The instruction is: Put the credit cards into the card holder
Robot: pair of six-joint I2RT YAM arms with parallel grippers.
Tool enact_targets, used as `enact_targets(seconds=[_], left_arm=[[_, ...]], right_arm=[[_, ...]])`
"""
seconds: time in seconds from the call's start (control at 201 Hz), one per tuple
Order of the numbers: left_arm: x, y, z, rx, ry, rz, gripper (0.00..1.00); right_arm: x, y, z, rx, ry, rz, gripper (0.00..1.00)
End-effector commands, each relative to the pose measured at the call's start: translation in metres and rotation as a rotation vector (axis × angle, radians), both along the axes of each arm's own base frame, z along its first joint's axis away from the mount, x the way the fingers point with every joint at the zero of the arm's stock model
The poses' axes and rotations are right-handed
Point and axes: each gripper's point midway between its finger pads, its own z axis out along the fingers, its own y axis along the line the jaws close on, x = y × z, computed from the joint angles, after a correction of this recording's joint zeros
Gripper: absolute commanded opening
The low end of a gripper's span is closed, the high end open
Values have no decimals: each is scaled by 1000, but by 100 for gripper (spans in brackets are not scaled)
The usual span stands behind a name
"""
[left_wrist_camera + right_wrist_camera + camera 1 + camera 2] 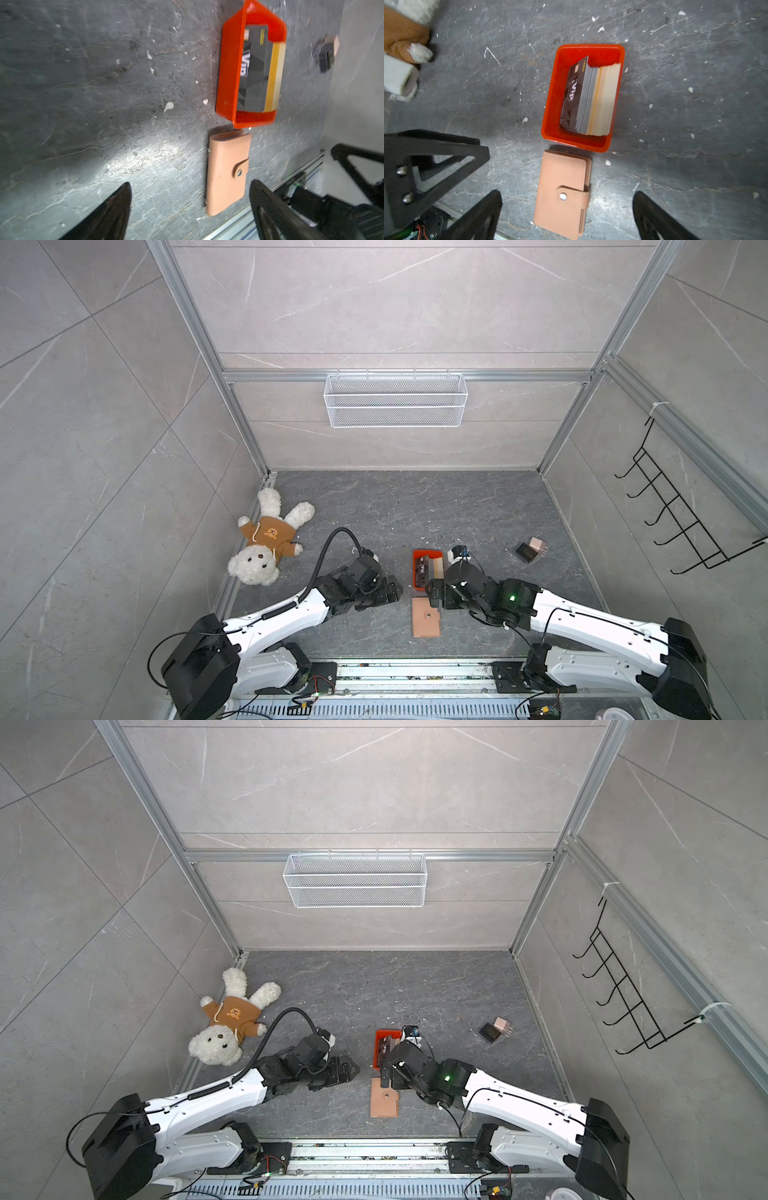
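Dark slate tabletop in a grey-tiled cell: the pinkish-tan card holder lies flat and snapped shut, just beside the end of an orange-red tray nearest the arms' bases. The credit cards stand on edge in that tray, a black "VIP" card facing out. The left gripper and right gripper hover on either side of the holder, jaws spread wide, grasping nothing. A teddy bear lies well apart at the left wall.

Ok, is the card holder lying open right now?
No, the card holder lies closed, with its snap tab fastened across the front.
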Motion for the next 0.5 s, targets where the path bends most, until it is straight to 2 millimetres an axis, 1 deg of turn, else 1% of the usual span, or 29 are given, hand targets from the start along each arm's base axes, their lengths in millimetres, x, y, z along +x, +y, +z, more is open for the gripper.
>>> enact_targets(seconds=[0.0, 0.159, 0.299, 0.403, 0.493], left_arm=[[8, 15, 20, 11, -38, -18, 99], [31, 44, 33, 55, -110, 51, 100], [54, 79, 35, 170, -161, 142, 99], [70, 100, 39, 246, -222, 175, 99], [85, 118, 41, 310, -286, 193, 99]], right_arm=[[11, -16, 9, -40, -74, -30, 100], [27, -37, 21, -75, -142, -71, 100], [49, -63, 33, -97, -233, -141, 100], [67, -85, 40, -146, -293, -201, 100], [81, -97, 43, -157, -310, -212, 100]])
